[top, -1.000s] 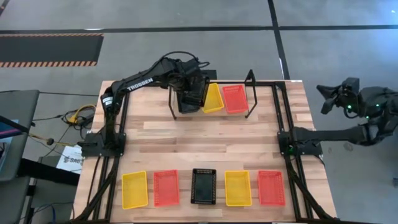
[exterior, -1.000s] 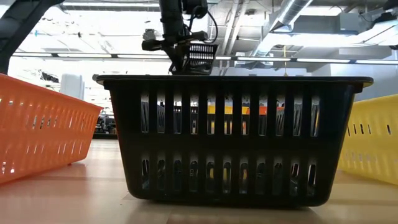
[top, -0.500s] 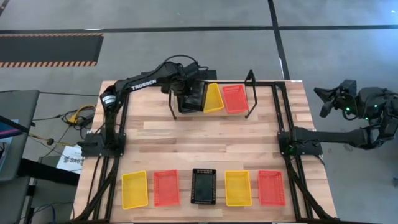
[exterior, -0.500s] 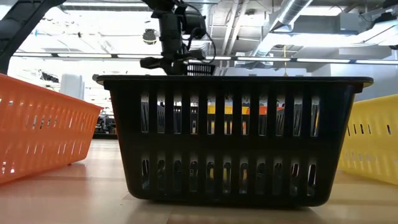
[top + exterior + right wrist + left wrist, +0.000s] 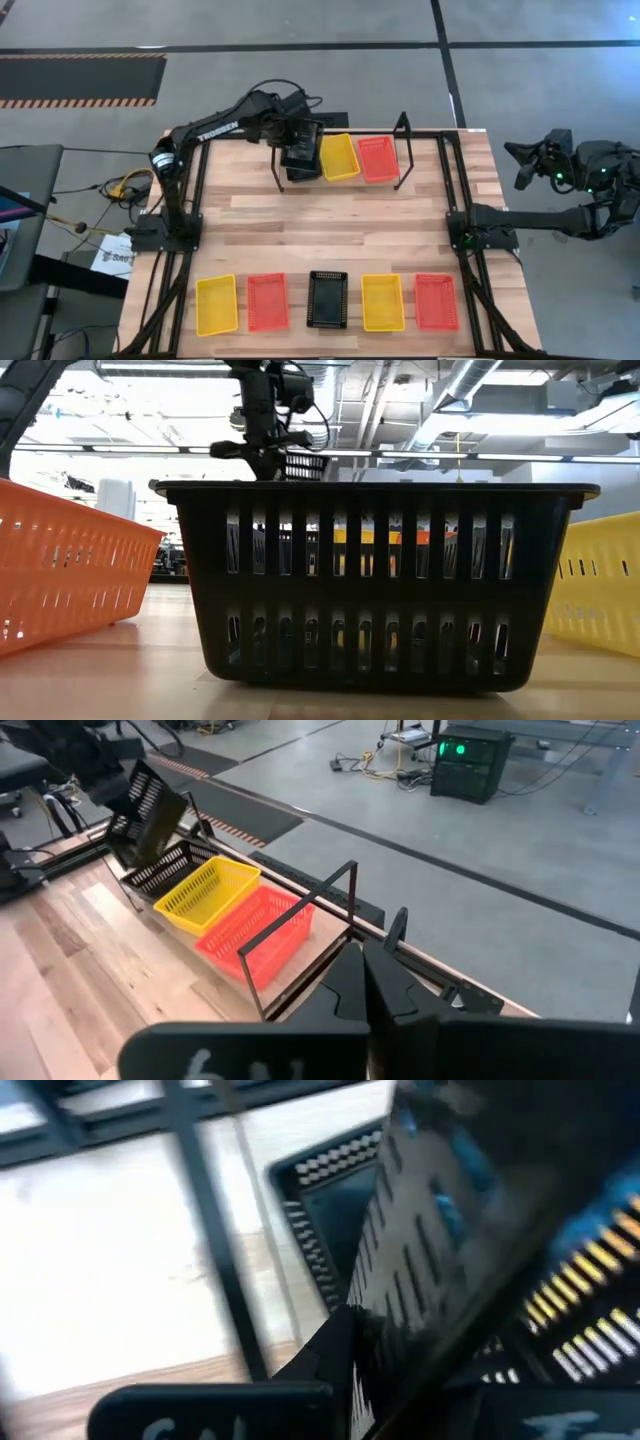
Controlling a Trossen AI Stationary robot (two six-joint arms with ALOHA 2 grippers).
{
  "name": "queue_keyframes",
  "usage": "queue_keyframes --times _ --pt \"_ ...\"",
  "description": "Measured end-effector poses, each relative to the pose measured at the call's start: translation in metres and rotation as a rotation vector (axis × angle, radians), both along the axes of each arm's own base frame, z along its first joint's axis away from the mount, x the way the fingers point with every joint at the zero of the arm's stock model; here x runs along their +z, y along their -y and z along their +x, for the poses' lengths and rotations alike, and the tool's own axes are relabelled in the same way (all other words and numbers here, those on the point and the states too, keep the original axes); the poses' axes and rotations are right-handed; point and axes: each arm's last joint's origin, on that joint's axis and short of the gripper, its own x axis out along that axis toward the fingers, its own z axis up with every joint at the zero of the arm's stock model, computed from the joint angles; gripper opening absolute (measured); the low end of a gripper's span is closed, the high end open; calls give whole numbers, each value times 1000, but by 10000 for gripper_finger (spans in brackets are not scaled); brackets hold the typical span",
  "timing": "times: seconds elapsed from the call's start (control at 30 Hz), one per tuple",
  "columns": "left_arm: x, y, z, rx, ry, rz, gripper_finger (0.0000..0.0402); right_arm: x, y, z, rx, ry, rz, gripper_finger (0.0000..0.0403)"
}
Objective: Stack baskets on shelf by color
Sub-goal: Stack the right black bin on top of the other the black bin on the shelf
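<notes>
From above, the left gripper [image 5: 300, 160] is seen at eleven o'clock over the shelf [image 5: 402, 128], jaws clamped on a tilted black basket [image 5: 304, 148]; yellow [image 5: 340, 157] and red [image 5: 378, 158] baskets sit beside it. Five more are lined up at six o'clock. The right gripper [image 5: 524, 160] is parked off the table at three o'clock, jaws together. At table height, a black basket [image 5: 375, 585] fills the frame. In the right wrist view, the held basket [image 5: 145, 810] is tilted over another black one [image 5: 165, 868].
</notes>
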Motion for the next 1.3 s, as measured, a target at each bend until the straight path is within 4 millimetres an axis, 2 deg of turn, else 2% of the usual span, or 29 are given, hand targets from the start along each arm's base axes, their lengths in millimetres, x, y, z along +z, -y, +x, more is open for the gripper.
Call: queue_keyframes --times 0.23,0.37,0.47,0.63,0.73,1.0,1.3 --pt "30 9 -23 56 30 72 0 0 0 0 0 0 0 0" --pt "41 15 -14 55 151 136 0 0 0 0 -4 0 -2 0" --pt "35 19 0 33 173 137 0 0 0 0 -11 -1 -5 0" --pt "1 22 21 -14 74 44 0 0 0 0 -17 -1 -8 0" --pt "-10 20 28 -29 46 24 0 0 0 0 -4 0 -1 1" --pt "-13 17 30 -23 51 27 0 -2 -1 0 24 -19 16 1" --pt "-14 27 32 -33 18 22 0 -5 -1 -2 25 -56 26 1"
